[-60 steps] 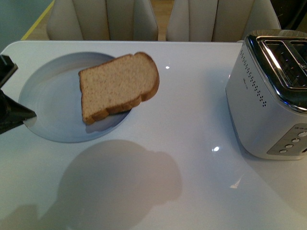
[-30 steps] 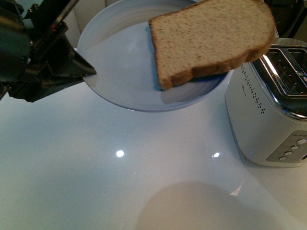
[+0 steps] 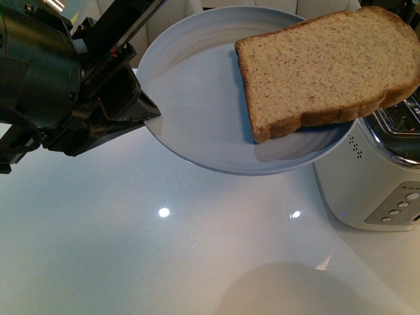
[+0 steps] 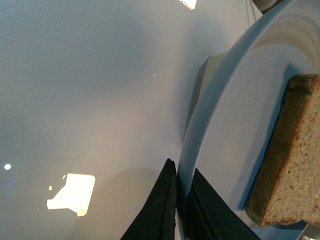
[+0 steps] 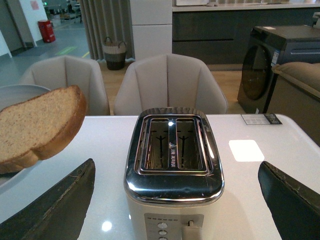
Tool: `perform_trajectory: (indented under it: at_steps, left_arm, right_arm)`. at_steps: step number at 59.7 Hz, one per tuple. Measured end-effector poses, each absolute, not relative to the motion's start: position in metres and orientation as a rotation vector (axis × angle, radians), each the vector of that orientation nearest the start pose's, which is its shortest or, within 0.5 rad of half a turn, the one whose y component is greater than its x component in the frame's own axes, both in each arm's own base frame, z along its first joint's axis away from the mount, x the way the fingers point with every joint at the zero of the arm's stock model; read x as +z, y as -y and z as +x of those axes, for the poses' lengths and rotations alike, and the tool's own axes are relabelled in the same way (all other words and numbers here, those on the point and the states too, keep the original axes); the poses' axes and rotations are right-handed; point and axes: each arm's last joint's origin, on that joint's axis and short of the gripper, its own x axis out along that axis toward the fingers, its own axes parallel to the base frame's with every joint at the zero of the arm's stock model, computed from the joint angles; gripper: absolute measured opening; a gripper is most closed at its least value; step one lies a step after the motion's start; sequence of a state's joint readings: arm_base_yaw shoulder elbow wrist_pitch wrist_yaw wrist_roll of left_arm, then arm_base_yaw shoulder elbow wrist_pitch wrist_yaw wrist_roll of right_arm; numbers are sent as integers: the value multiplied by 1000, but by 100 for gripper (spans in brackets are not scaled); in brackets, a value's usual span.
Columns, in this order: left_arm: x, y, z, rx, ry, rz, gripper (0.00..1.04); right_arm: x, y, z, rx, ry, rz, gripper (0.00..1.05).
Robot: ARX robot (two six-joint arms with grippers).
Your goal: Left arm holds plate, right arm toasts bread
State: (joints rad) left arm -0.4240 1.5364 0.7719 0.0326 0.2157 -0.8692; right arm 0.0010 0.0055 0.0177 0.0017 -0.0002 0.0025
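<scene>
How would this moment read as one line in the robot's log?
left gripper: shut on plate rim | plate: off table, beside toaster | bread: on plate, overhanging rim | right gripper: open, facing toaster

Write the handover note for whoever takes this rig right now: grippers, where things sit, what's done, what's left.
Left gripper: shut on the rim of the plate, holding it in the air above the white table.
Right gripper: open, empty, facing the toaster.
Bread: lying on the plate, its rounded end overhanging the rim on the toaster's side.
Toaster: on the table at the robot's right; both slots look empty.
Done: plate with bread is up beside the toaster.
Left: right arm takes the bread and drops it into a slot, then probably presses the lever.
</scene>
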Motion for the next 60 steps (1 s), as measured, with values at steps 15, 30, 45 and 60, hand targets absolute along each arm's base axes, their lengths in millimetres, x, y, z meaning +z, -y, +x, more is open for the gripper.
perform_trajectory:
  at_steps: [15, 30, 45, 60]
  left_arm:
    - [177, 129, 272, -247, -951, -724, 3]
    - [177, 129, 272, -246, -950, -723, 3]
    - [177, 130, 272, -246, -949, -723, 3]
    - [177, 130, 272, -244, -950, -726, 3]
  right_arm:
    - [169, 0, 97, 1, 14, 2, 96]
    - [169, 0, 97, 1, 14, 2, 96]
    - [169, 7, 107, -153, -303, 313, 96]
    - [198, 4, 138, -44, -254, 455, 96]
